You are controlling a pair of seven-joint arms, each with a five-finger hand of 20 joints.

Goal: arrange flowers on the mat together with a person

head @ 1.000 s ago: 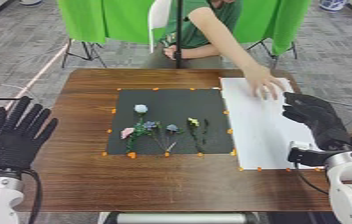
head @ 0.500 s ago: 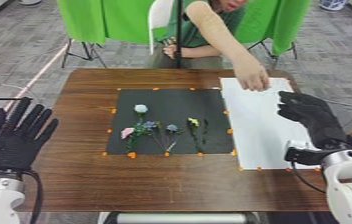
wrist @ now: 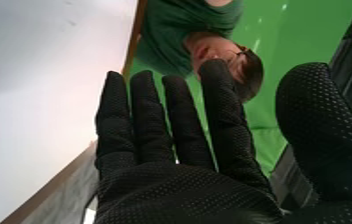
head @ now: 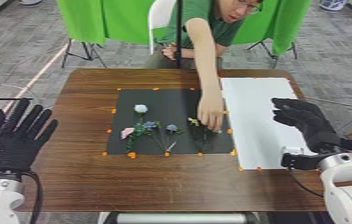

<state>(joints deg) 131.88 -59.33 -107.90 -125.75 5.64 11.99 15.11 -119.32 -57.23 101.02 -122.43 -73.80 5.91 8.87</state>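
The person's hand [head: 211, 111] has been shifted from the white sheet [head: 259, 122] to beside the yellow flower [head: 193, 121]; space should be left by the released, empty right hand [wrist: 181, 192].

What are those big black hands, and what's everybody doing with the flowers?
They're a robot's hands in gloves! One picture looks down from its head, the other out from its right wrist. Its left hand and right hand are open and hold nothing. On the brown table lie a white sheet and a dark mat with white, pink, blue and yellow flowers. A person's hand reaches beside the yellow one. Only the person is arranging them right now.
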